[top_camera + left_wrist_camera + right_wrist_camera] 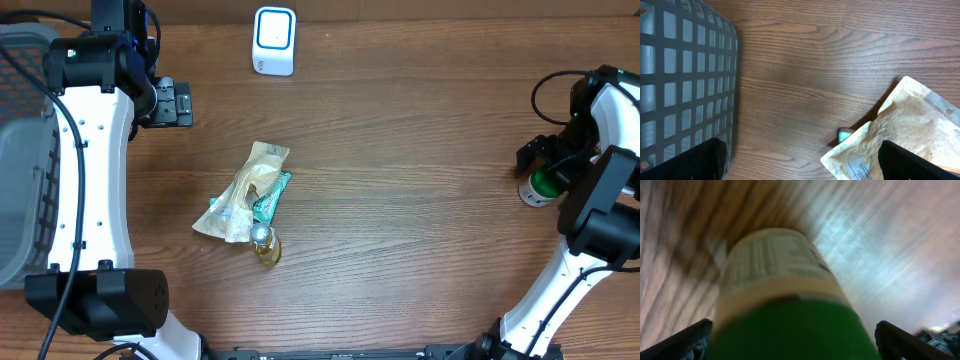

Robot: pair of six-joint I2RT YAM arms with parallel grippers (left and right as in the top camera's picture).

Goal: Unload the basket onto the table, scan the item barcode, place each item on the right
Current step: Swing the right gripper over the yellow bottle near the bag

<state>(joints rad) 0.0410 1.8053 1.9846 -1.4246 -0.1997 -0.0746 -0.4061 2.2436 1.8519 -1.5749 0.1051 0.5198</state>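
A bottle (537, 190) with a green cap and a white label stands on the table at the far right. My right gripper (545, 170) is over it. In the blurred right wrist view the bottle (785, 280) fills the space between the fingers, and my right gripper (792, 347) is open, with a gap showing beside the cap. A white barcode scanner (274, 40) stands at the back centre. My left gripper (178, 102) is open at the back left, holding nothing. In the left wrist view my left gripper (802, 170) hangs above bare wood beside a brown pouch (905, 135).
A heap lies mid-table: the brown pouch (250, 190), a teal packet (270, 197) and a small bottle of yellow liquid (265, 245). A grey mesh basket (20, 150) stands at the left edge, its wall (685, 75) close to my left gripper.
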